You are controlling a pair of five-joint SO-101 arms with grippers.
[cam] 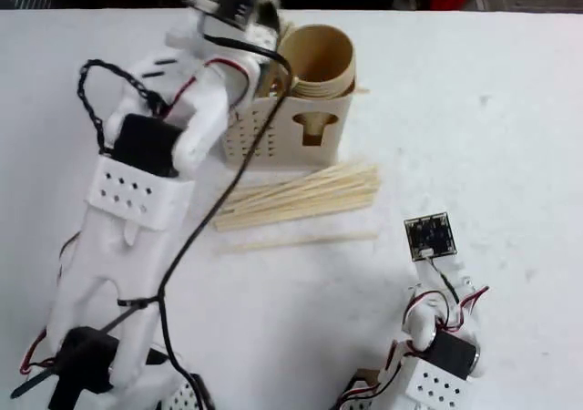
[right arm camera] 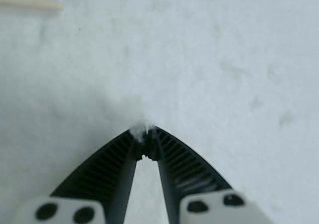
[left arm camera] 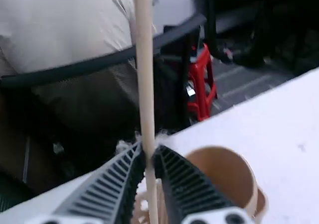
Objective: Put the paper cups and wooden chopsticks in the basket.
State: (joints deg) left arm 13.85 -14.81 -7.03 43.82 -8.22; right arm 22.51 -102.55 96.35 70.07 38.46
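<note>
My left gripper is shut on a single wooden chopstick, which stands upright between the fingers. It hangs over the basket at the table's far middle. Stacked paper cups sit in the basket's right side, and the top paper cup lies just below the gripper. A pile of wooden chopsticks lies on the table in front of the basket, with one loose chopstick nearer. My right gripper is shut with nothing in it, low over the bare table, near a chopstick end.
The right arm rests at the table's near right. The left arm stretches along the left side with a black cable trailing over it. A red stool and a dark chair stand beyond the far edge.
</note>
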